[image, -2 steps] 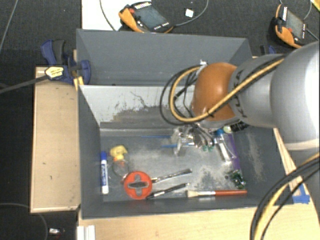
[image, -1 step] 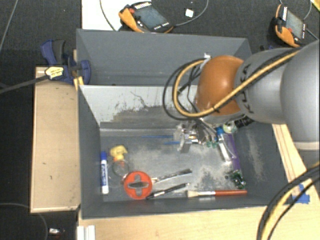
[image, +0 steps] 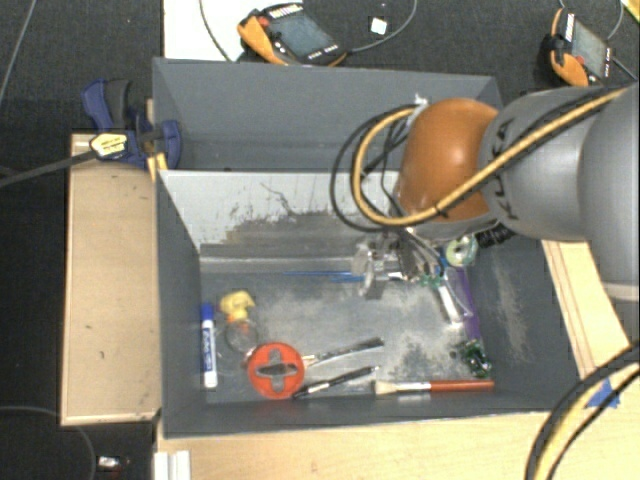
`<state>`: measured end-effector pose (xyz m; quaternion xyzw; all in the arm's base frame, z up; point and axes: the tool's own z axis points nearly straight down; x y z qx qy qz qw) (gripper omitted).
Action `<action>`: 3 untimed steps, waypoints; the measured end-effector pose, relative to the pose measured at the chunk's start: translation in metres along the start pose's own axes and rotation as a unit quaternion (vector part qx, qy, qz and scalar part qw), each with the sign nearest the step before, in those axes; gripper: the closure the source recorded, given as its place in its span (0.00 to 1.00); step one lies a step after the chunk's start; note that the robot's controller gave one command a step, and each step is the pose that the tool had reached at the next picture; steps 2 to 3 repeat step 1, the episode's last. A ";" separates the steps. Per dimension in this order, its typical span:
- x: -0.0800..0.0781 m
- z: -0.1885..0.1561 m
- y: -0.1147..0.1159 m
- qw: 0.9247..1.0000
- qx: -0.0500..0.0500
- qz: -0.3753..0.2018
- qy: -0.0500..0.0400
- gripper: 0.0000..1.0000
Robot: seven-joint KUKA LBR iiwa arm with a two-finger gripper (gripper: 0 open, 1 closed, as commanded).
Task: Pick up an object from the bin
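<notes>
Blue stick (image: 318,276): thin and straight, lying flat on the bin floor along the foot of the back wall, running left to right.
Stick and gripper: the right end of the blue stick reaches the gripper (image: 378,271), which is low in the bin near the back wall and right of the middle; whether they touch cannot be told.
Gripper state: cannot be told, since the metal parts at the tip blur together, and nothing can be seen clamped in it.
Wrist: an orange cover (image: 445,153) sits above the gripper, with black and yellow cables (image: 352,173) looping around its left side.
Purple thing (image: 463,301): long and narrow, just right of the gripper, slanting toward the front right.
Green thing (image: 473,358): small and dark, near the front right corner, past the lower end of the purple thing.
Brush (image: 440,387): red handle, lying along the front wall, bristles pointing left.
Dark tools: two slim black-and-silver pieces, one (image: 345,351) above the other (image: 335,379), lying in front of the gripper and well apart from it.
Red disc (image: 275,369): round, at the left ends of the dark tools, touching or overlapping them.
Yellow toy (image: 237,305): small and lumpy, left of the floor's middle, behind the red disc.
Marker (image: 208,345): white with blue ends, lying along the left wall.
Bin (image: 300,118): grey metal with sloped walls and a scuffed floor.
</notes>
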<state>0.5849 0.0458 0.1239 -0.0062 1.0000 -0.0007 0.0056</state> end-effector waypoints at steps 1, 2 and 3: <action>0.000 -0.029 0.000 1.000 0.000 -0.001 0.001 1.00; 0.000 -0.029 0.000 1.000 0.000 -0.001 0.001 1.00; 0.000 -0.029 0.000 1.000 0.000 -0.001 0.001 1.00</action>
